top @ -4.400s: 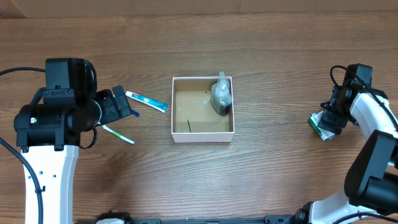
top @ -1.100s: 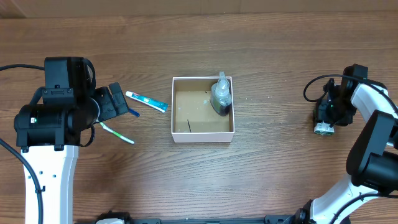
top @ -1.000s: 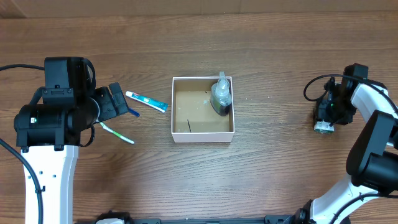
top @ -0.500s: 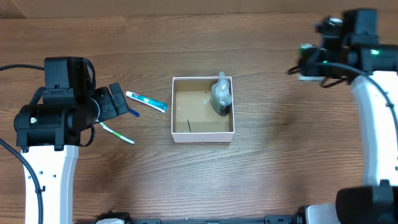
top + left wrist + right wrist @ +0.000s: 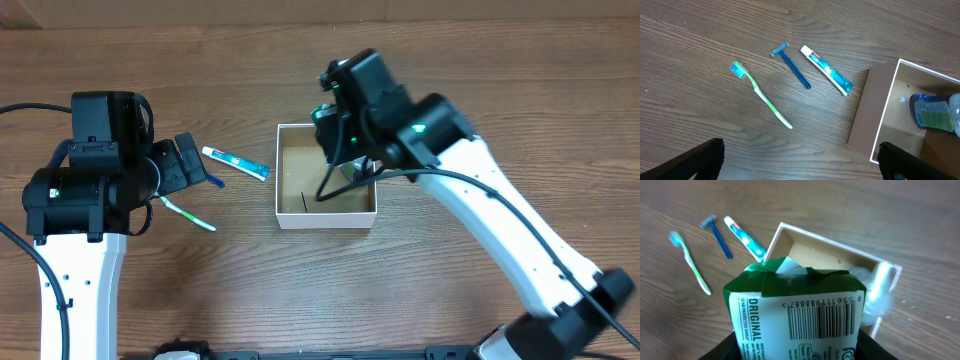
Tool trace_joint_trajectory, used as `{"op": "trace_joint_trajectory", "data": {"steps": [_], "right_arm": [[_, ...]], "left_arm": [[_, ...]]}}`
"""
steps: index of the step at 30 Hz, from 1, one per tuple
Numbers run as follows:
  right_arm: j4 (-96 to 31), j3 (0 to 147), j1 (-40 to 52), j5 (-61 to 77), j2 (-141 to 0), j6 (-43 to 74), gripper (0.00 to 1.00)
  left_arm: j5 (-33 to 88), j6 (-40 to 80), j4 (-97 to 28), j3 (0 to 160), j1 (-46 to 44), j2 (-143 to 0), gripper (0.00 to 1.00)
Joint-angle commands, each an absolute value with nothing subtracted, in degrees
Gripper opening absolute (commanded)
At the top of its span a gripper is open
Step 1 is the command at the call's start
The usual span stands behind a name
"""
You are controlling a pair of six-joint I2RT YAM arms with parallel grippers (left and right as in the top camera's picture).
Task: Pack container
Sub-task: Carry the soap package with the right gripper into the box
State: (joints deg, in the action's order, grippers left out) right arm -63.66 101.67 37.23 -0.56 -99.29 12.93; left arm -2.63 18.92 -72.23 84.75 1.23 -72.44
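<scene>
Overhead: straight down, far, table point(image 5: 480, 60). Wrist views: oblique, nearer; all share container point(image 5: 325, 222), toothbrush point(image 5: 764, 98).

Setting: a robot manipulation test station, not a home. Evidence: two white-and-black arms, the left arm point(image 5: 78, 205) and right arm point(image 5: 490, 215), trail exposed black cables point(image 5: 25, 108) over a wood-grain bench point(image 5: 200, 60). Left of the container point(image 5: 326, 221), a toothbrush point(image 5: 762, 97), razor point(image 5: 792, 67) and toothpaste tube point(image 5: 827, 71) lie loose on the bench.
</scene>
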Motion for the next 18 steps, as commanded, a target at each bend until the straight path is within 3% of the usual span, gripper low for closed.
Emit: {"op": "trace_joint_trajectory", "data": {"steps": [1,17,18], "right_arm": [[-63.22,102.69,38.52,-2.07,-104.79,15.22,0.04],[-55.31,102.69,38.50,-2.09,-119.68,18.00,0.04],[-54.72,102.69,38.50,-2.09,-119.68,18.02,0.13]], "left_arm": [[-3.57,17.78,-72.20,85.97,1.48,-72.75,1.00],[-3.55,17.78,-72.20,85.97,1.48,-72.75,1.00],[-3.55,17.78,-72.20,85.97,1.48,-72.75,1.00]]}}
